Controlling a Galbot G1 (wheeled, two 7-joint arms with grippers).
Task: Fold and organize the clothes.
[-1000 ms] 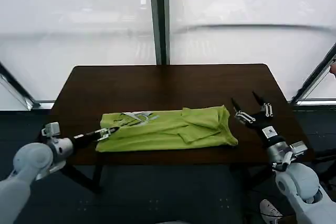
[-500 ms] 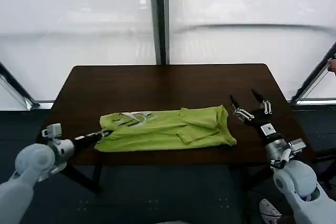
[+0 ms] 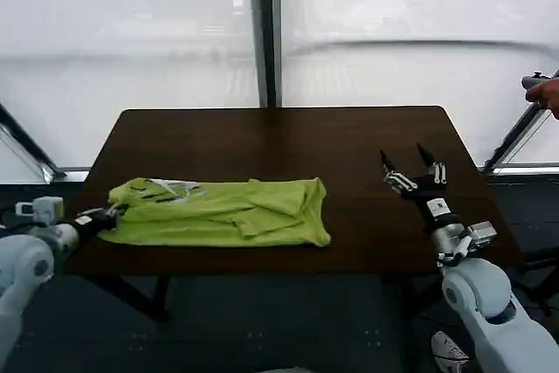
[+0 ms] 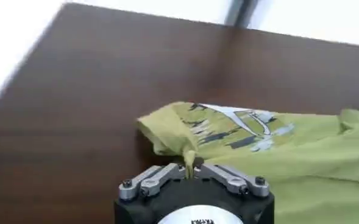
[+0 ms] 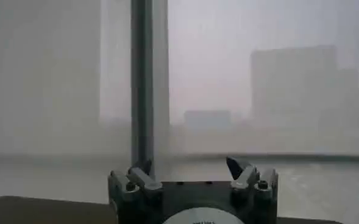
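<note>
I am working at a dark table (image 3: 288,137), where the lime T-shirt (image 3: 218,213) is lying folded into a long band along the near left edge. My left gripper (image 4: 190,172) is pinching its left end, likely to drag it. My right gripper (image 3: 412,172) is hovering at the right, jaws spread, empty.

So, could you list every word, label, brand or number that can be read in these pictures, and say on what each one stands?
No text can be read.
T-shirt: a white and dark print near the neck, in the head and left wrist views; no letters can be made out.
Left pincer: small dark letters on the white disc of its body, cut off and too blurred to read.
Right pincer: the same kind of marking, also unreadable.
</note>
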